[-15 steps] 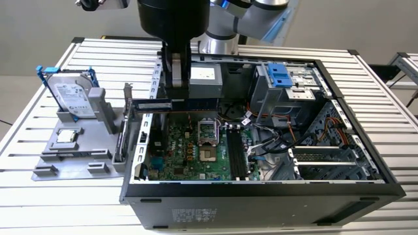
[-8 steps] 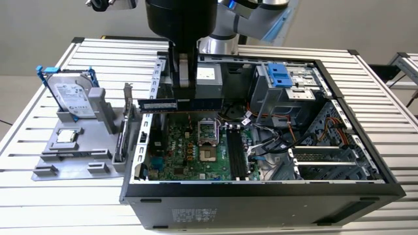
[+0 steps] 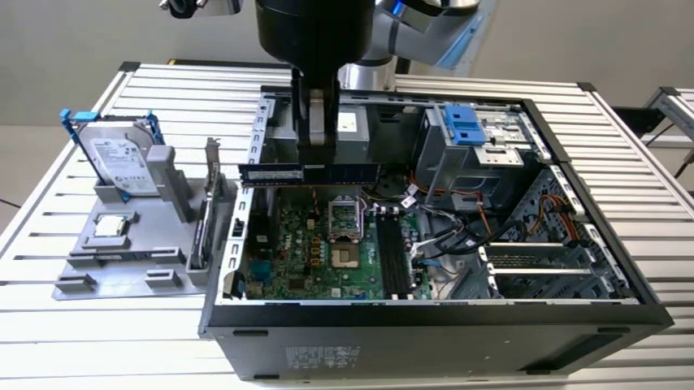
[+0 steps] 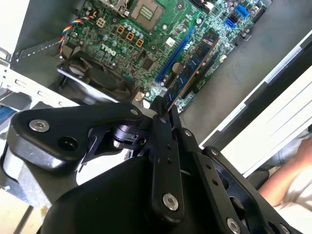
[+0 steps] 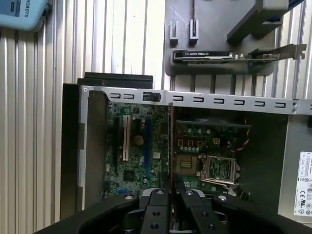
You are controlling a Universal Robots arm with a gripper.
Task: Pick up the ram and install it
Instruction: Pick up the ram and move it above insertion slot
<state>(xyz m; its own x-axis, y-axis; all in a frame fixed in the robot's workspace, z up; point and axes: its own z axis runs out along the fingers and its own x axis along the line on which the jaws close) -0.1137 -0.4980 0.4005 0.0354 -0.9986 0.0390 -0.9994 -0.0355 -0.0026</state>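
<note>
- The ram [image 3: 271, 173] sits pinched in my hand [image 3: 314, 162], level in the air above the motherboard [image 3: 314, 252] inside the open computer case [image 3: 434, 321]. It touches no slot.
- My hand is closed on the stick near its middle, and both ends jut out sideways in the exterior view.
- As I judge it, the pick-up is done and I am carrying the stick over the board; the install is not yet done.
- The long black memory slots [image 3: 388, 253] appear to run crosswise to the stick as I hold it. Seating it would call for a turn to bring its lower edge along a slot, then a straight, even press.
- The stick is thin, flat and rigid: a dark blue-green board with a row of black chips. In the first wrist view it is edge-on and reads as a mere line.
- The motherboard is green and crowded with small parts around a metal CPU socket [image 3: 344, 219].
- The case is dark sheet metal with hard edges, and it stands on a table [image 3: 162, 89] of pale ribbed metal slats.
</note>
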